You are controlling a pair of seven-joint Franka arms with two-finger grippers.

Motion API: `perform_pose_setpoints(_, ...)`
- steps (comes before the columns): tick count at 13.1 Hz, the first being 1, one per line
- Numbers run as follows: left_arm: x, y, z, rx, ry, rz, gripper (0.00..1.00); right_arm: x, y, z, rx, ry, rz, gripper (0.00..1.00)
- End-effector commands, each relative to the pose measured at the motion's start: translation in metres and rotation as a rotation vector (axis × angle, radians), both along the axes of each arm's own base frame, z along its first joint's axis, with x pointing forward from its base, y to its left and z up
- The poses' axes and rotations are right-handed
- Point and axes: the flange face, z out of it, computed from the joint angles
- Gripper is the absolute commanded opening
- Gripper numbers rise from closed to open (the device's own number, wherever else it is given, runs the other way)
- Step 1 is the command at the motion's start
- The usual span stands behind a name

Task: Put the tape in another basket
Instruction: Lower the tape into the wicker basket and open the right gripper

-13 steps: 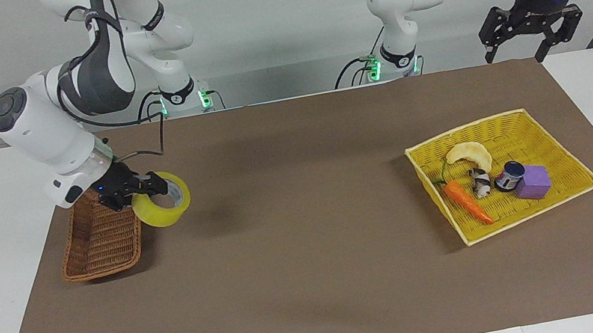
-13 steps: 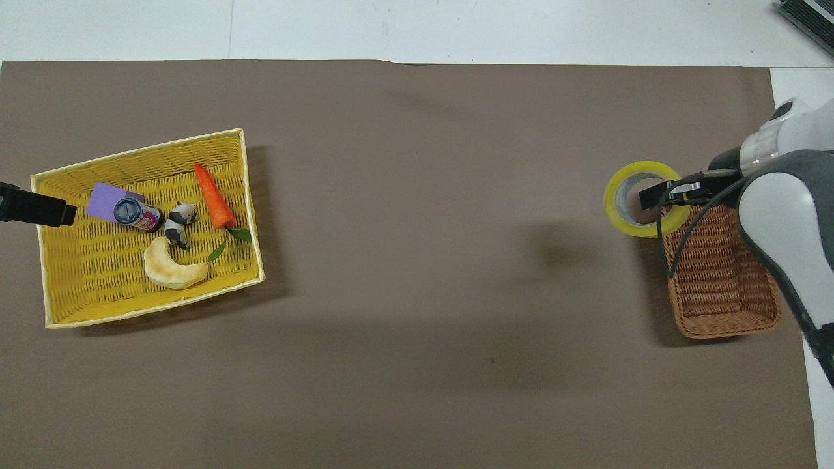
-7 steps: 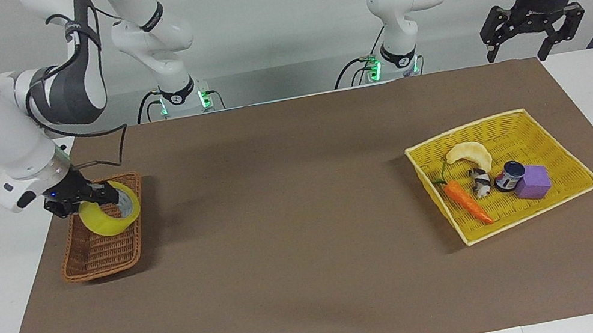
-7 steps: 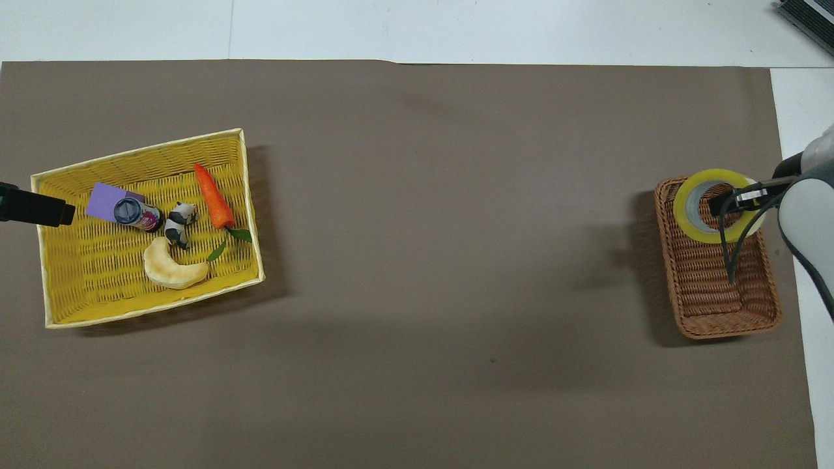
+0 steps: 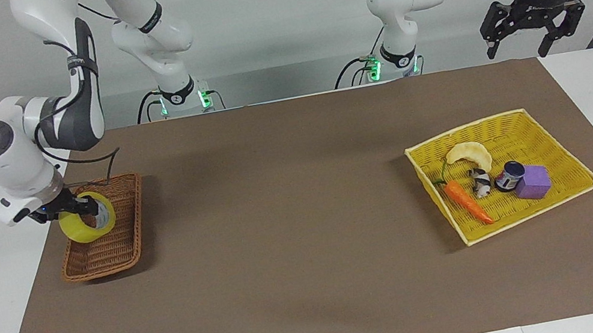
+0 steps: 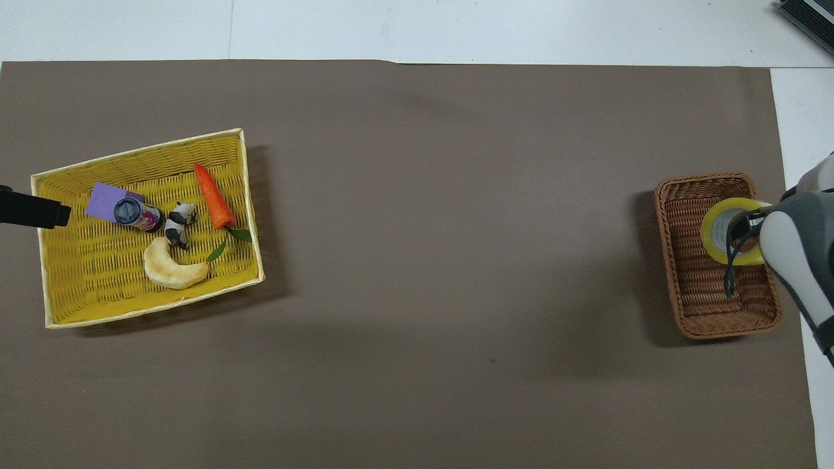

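Observation:
The tape [image 5: 77,233], a yellow roll with a pale core, hangs tilted in my right gripper [image 5: 79,209], which is shut on its rim. It is held low over the narrow brown wicker basket [image 5: 121,246] at the right arm's end of the table. In the overhead view the tape [image 6: 709,225] is over the basket [image 6: 690,286], and the right gripper [image 6: 743,225] is partly hidden by its own arm. My left gripper [image 5: 517,51] waits open and empty, raised above the table's edge at the left arm's end; one tip [image 6: 32,213] shows in the overhead view.
A rectangular yellow woven tray [image 5: 463,128] lies toward the left arm's end. It holds a carrot [image 5: 466,202], a purple block [image 5: 533,182], a small jar [image 5: 510,176], a black-and-white figure [image 5: 481,181] and a pale curved piece [image 5: 468,152]. A brown mat [image 5: 294,222] covers the table.
My right gripper carried the tape from beside the brown basket to over it and lowered it toward the basket. The left arm has hardly moved.

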Motion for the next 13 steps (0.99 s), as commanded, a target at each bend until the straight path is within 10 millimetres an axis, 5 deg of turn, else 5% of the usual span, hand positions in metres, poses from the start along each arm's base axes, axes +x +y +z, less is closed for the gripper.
perform_pose_setpoints(1, -0.005, 0.003, 0.005, 0.014, 0.006, -0.002, 1.00, -0.017, -0.009, -0.024, -0.034, -0.018, -0.035, 0.43)
perform_pose_setpoints(2, -0.005, 0.003, 0.005, 0.015, 0.005, -0.002, 1.00, -0.020, -0.010, -0.027, -0.032, -0.011, -0.039, 0.99)
perform_pose_setpoints(13, -0.005, 0.002, 0.005, 0.014, 0.005, -0.003, 1.00, -0.013, 0.007, -0.023, -0.034, -0.008, -0.012, 1.00)
